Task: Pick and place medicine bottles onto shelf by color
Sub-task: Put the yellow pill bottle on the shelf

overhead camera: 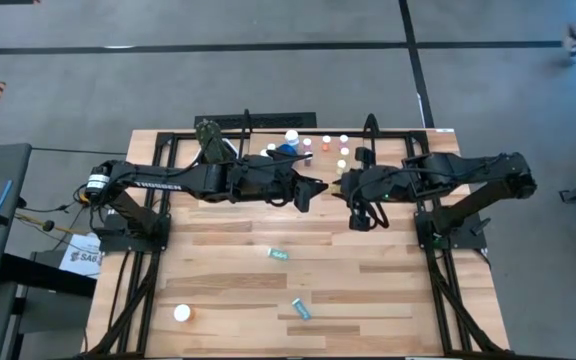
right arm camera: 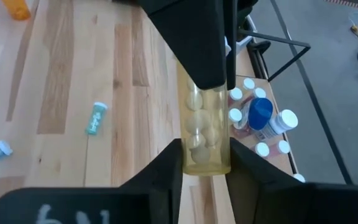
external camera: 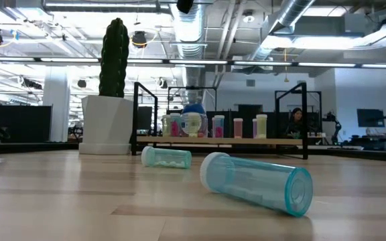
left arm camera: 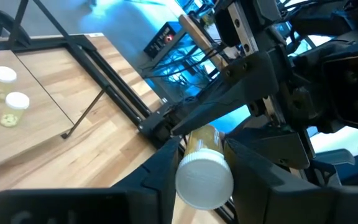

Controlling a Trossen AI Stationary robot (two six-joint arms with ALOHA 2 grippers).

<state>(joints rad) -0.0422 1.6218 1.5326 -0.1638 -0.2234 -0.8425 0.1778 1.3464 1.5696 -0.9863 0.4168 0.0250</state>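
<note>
A clear yellowish medicine bottle [right arm camera: 205, 134] with a white cap [left arm camera: 204, 180] hangs in the air above the table's middle, between my two grippers. My left gripper [overhead camera: 318, 187] is shut on its cap end and my right gripper [overhead camera: 344, 186] on its bottom end. The shelf [external camera: 220, 140] stands at the table's far edge with several small bottles [external camera: 193, 124] upright on it. Two teal bottles [overhead camera: 279, 254] [overhead camera: 300, 309] lie on their sides on the table's near half. An orange bottle [overhead camera: 182, 313] stands near the front left. My left gripper pinches the bottle's white cap [left arm camera: 185, 165] between its two fingers, coming level from the table's left, fingers along the bottle. My right gripper pinches the bottle's closed bottom end [right arm camera: 194, 163] between its two fingers, slanting down from the table's right. The bottle is lifted clear, lying roughly level between them.
A white pot with a tall green cactus [external camera: 112, 60] stands at the shelf's left end. The shelf's black posts [external camera: 137, 114] rise above the board. Bare wood lies between the teal bottles and the table's near edge.
</note>
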